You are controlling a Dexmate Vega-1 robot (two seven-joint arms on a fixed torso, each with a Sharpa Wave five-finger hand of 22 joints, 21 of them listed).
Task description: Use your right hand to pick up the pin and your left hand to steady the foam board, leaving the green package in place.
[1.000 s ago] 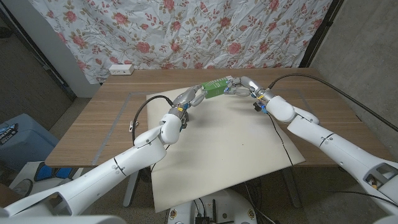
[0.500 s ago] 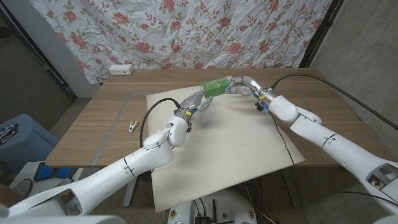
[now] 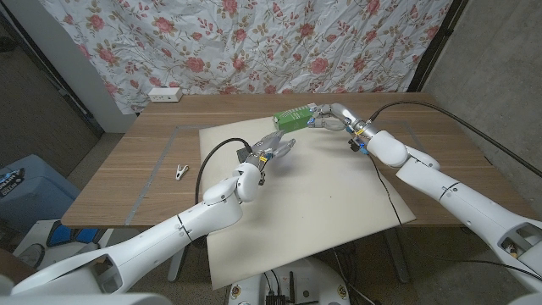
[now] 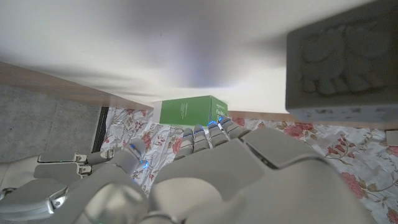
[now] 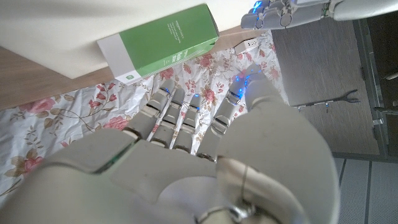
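Writing on green package (image 3: pixel 293 118) shows as white lines in right wrist view (image 5: pixel 163 42), too small to read. Package is at far edge of foam board (image 3: pixel 313 199), right hand (image 3: pixel 325 116) at its right end, fingers curled; can't tell if it grips anything. Pin can't be made out anywhere, maybe hidden by fingers. Left hand (image 3: pixel 273 147) hovers over board near package, fingers spread apart, holding nothing. Small clip (image 3: pixel 179 171) lies on table (image 3: pixel 127 174) left of board
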